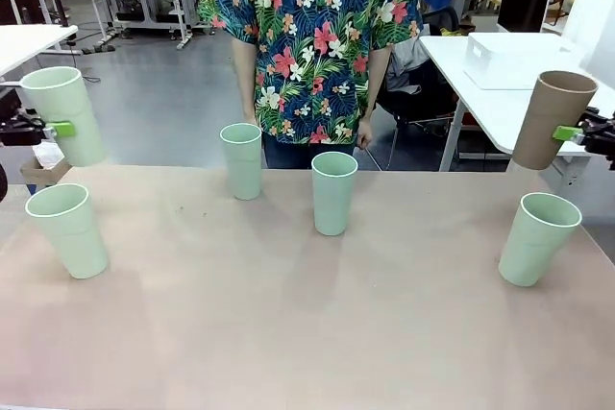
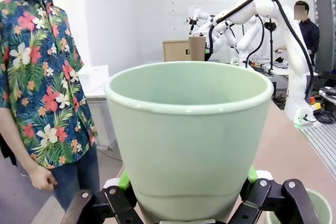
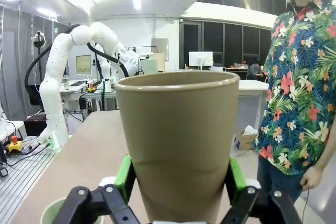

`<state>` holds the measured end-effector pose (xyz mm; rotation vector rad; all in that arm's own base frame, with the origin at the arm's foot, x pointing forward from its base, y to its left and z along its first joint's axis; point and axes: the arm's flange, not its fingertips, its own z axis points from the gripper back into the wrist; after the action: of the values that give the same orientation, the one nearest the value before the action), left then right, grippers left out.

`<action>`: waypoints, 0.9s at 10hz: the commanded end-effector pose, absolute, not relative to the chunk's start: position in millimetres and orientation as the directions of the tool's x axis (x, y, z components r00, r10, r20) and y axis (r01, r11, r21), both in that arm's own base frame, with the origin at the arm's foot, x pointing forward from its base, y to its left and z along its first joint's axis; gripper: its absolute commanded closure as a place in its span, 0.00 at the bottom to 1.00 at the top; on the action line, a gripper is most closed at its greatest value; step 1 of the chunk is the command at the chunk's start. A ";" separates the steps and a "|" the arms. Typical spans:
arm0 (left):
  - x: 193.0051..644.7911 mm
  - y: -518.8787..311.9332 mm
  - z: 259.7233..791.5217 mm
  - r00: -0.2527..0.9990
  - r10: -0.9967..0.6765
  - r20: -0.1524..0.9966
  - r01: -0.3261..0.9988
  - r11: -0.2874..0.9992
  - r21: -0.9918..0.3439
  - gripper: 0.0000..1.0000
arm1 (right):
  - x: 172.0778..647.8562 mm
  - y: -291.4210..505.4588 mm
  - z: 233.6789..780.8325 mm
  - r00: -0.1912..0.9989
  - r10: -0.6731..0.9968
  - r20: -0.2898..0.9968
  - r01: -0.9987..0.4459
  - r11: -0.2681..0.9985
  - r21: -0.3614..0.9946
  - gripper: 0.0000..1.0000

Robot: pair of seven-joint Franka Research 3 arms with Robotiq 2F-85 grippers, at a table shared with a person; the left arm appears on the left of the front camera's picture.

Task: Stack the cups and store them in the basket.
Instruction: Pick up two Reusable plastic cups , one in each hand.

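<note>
My left gripper (image 1: 60, 129) is shut on a mint green cup (image 1: 63, 112), held upright above the table's left edge; the same cup (image 2: 191, 140) looms between the green pads (image 2: 124, 180) in the left wrist view. At the far right my right gripper (image 1: 567, 132) is shut on the taupe-brown cup (image 1: 553, 118), seen close up as a brown cup (image 3: 179, 140) in the right wrist view. Several more mint cups stand on the table: one at front left (image 1: 67, 229), two near the middle (image 1: 241, 160) (image 1: 333, 192), one at right (image 1: 536, 237). The basket is out of view.
A person in a floral shirt (image 1: 307, 36) stands at the far side, hands hanging by the table edge. The brown tabletop (image 1: 307, 333) has open room at the front. A white table (image 1: 500, 93) with a lidded white box (image 1: 519, 57) stands behind at right.
</note>
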<state>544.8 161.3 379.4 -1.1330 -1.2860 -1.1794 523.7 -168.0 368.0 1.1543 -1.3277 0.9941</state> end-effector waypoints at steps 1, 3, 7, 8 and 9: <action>522.9 147.5 392.0 -0.024 0.015 1.000 0.992 0.127 0.022 0.13 | 501.4 -149.0 377.5 0.002 -0.105 0.995 -0.972 0.235 0.027 0.14; 498.1 134.8 401.6 -0.007 0.014 1.000 0.991 0.130 0.005 0.13 | 466.6 -140.9 398.5 -0.005 -0.114 0.993 -0.968 0.249 0.023 0.14; 444.9 89.1 414.6 0.026 -0.015 1.000 0.995 0.094 -0.024 0.13 | 400.1 -123.6 422.3 0.063 -0.082 0.995 -0.966 0.245 0.081 0.14; 436.7 81.6 418.3 0.029 -0.027 0.999 0.996 0.084 -0.027 0.13 | 389.7 -123.6 420.1 0.070 -0.069 0.995 -0.970 0.227 0.084 0.14; 428.7 77.1 421.3 0.045 -0.028 0.999 0.996 0.075 -0.042 0.13 | 381.0 -122.7 416.8 0.083 -0.059 0.995 -0.972 0.216 0.094 0.14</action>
<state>437.9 80.0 414.2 -1.1572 -1.2158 -1.1483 387.3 -123.9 414.0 1.1175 -1.3136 0.9762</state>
